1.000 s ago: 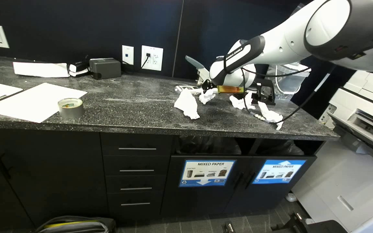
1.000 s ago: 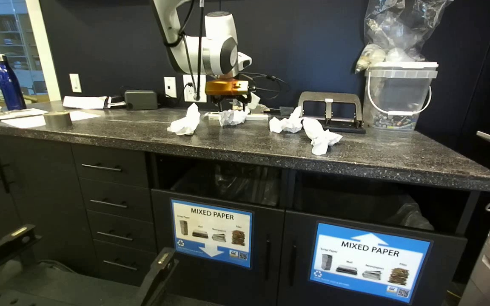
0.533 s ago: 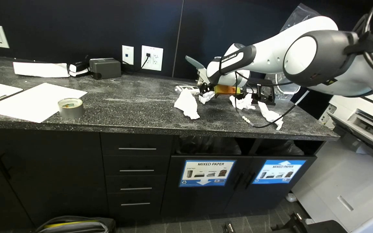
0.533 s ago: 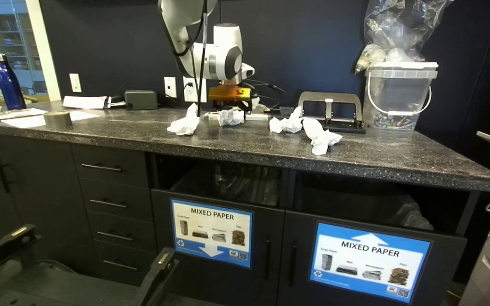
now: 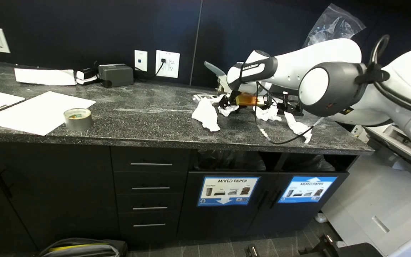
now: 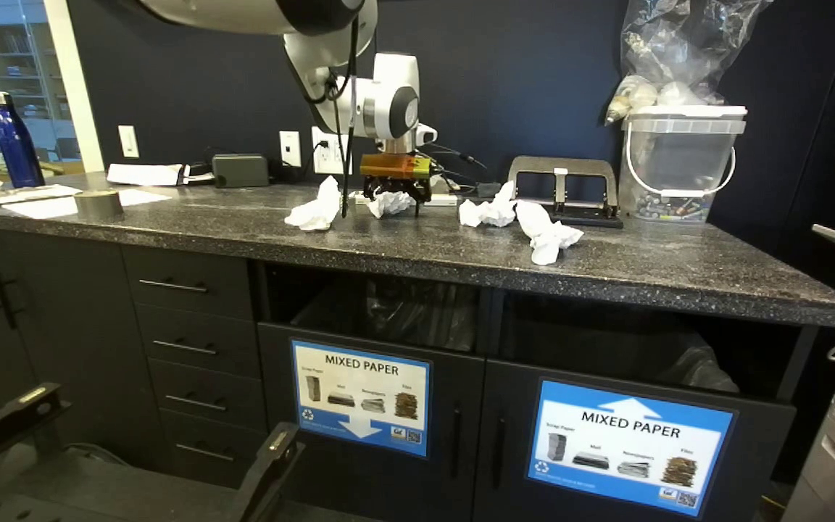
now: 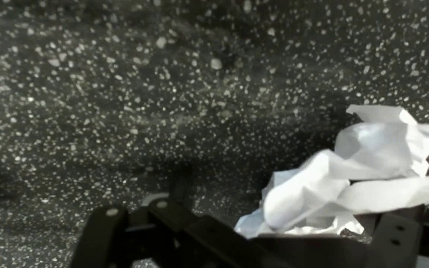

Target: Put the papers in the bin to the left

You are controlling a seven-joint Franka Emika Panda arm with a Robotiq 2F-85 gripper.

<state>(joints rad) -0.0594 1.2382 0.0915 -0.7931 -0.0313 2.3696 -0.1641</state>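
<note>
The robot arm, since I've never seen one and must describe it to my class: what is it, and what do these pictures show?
The robot arm is a jointed, mostly white machine. Two pictures view it from outside; the third, the wrist view, looks down from near its jaws. On the speckled counter lie crumpled papers, flat sheets and a roll of tape. Below the counter, two signs read MIXED PAPER. The jaws stand open, right by one crumpled paper. Nothing looks gripped; whether they touch it I can't tell.
</note>
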